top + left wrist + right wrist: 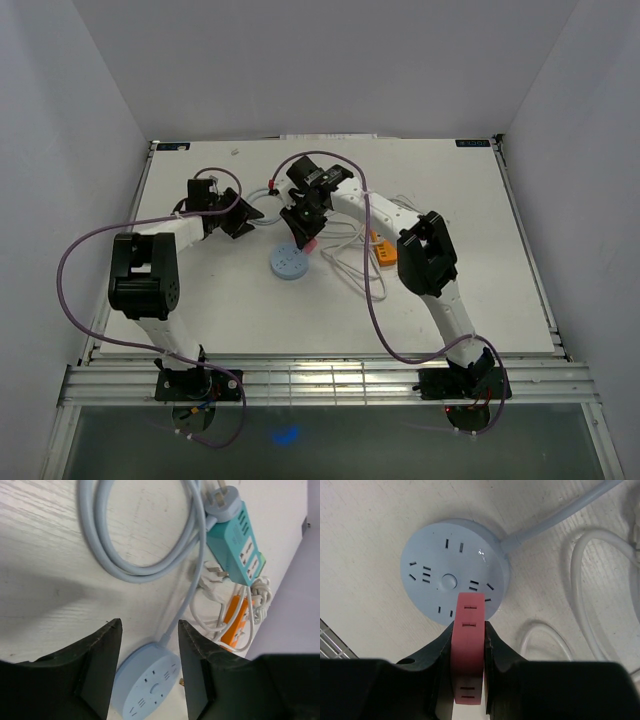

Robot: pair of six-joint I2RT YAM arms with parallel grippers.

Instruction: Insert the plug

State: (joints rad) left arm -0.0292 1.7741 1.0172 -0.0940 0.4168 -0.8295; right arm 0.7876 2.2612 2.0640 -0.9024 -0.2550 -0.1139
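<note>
**A:** What is your right tool doing?

**B:** My right tool point(468, 639) is clamped on the pink plug point(468, 612), with one finger on each side. The plug's slotted face is turned to my wrist camera, and its far end sticks out past my fingertips.

**A:** Where is the plug relative to the socket?

**B:** In my wrist view its far end overlaps the near rim of the round light-blue socket point(435, 555), which lies flat on the desk point(450, 200). I cannot tell whether they touch. From above, the plug is at the socket's far right edge.

**A:** And your left tool?

**B:** My left tool point(149, 645) has its jaws spread and holds nothing. It is left of the socket and farther back, and the socket shows between its fingers.

**A:** What lies around them?

**B:** The socket's pale cord point(100, 545) runs off and loops into a coil on the desk. Beside the coil is a teal power strip point(235, 545) with a white three-pin plug point(222, 505) at one end. To the right of the socket, an orange power strip point(385, 250) lies among thin white cables point(345, 265).
</note>
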